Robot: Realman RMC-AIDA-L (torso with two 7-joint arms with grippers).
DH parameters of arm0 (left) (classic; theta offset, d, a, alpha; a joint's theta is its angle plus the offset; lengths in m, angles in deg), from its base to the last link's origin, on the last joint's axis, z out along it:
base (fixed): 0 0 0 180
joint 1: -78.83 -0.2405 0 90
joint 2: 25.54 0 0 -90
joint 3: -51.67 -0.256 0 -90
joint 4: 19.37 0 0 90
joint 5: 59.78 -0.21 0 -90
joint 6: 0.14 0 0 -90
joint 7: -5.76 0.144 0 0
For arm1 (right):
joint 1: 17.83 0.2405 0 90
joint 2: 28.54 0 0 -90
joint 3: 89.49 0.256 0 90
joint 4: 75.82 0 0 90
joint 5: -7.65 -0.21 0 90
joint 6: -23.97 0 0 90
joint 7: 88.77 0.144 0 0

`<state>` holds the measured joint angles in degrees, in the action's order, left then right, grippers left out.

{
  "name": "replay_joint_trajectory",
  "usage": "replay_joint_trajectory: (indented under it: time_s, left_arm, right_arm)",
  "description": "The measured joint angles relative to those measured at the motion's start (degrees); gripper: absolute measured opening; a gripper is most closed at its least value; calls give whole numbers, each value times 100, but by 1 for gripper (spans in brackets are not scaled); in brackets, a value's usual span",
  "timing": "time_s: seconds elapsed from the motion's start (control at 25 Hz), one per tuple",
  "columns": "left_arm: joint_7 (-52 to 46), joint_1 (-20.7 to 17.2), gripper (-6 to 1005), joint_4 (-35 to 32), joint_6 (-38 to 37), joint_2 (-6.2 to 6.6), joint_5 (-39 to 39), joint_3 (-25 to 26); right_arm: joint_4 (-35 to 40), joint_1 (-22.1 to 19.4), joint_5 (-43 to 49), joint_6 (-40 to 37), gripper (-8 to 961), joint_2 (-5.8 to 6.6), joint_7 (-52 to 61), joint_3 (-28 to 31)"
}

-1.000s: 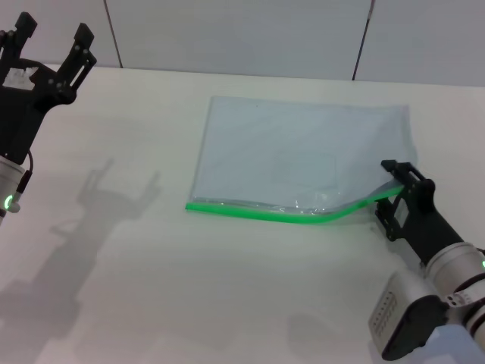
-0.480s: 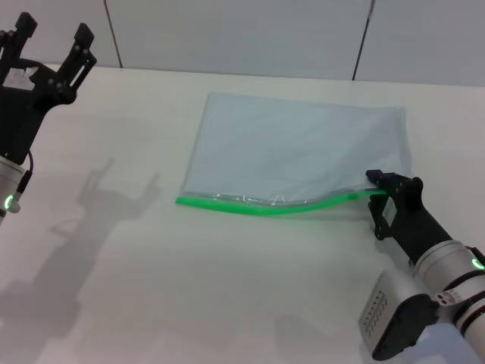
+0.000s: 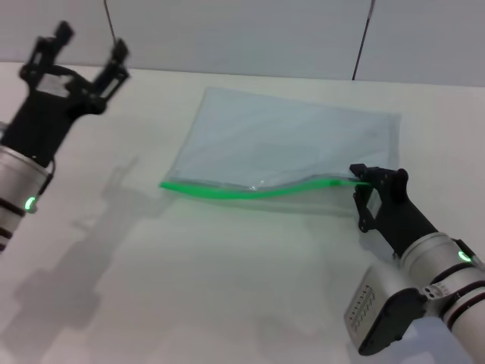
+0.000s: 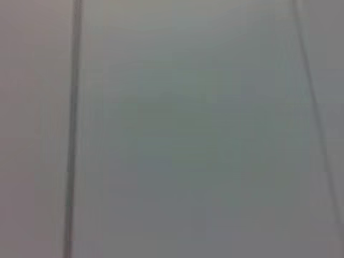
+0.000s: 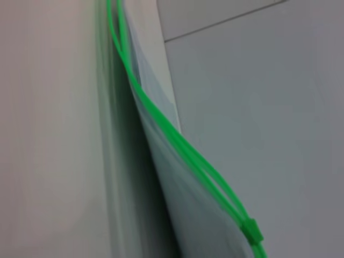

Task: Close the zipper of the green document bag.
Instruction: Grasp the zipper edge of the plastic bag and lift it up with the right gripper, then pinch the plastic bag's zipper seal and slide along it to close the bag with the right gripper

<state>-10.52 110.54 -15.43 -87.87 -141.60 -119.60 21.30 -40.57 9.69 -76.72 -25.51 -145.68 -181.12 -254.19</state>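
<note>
The green document bag (image 3: 288, 144) lies flat in the middle of the white table, translucent pale blue-grey. Its zipper (image 3: 227, 191) runs along the near long edge as a bright green strip, slightly wavy and raised at its right end. My right gripper (image 3: 362, 197) is at that right end, shut on the zipper. In the right wrist view the zipper (image 5: 161, 121) shows two green strands parted, meeting at the small slider tab (image 5: 251, 231) close to the camera. My left gripper (image 3: 86, 47) hangs open above the table's far left, away from the bag.
The white table (image 3: 189, 288) stretches bare in front of and left of the bag. A pale panelled wall (image 3: 242, 30) closes the back. The left wrist view shows only a grey surface with two thin lines.
The right gripper has moved left with the zipper end, and the whole bag has slid left with it. The left arm has swung rightward, closer to the bag.
</note>
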Motion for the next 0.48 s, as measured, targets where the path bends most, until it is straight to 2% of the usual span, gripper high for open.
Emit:
replay_joint_trajectory:
  time_s: [0.2, 0.24, 0.28, 0.48]
  left_arm:
    - [255, 182, 870, -140, 407, -12, -366, -615]
    - [349, 288, 870, -151, 562, -16, -485, -879]
    - [349, 288, 869, -151, 562, -16, -485, -879]
    - [649, 468, 868, -144, 771, -37, -613, -1525]
  right_arm:
    - [139, 140, 7, -7, 48, 11, 17, -4]
    - [145, 165, 7, -9, 48, 9, 17, -6]
    - [148, 192, 8, -17, 48, 6, 18, -7]
    - [226, 320, 30, -21, 47, -5, 23, -10]
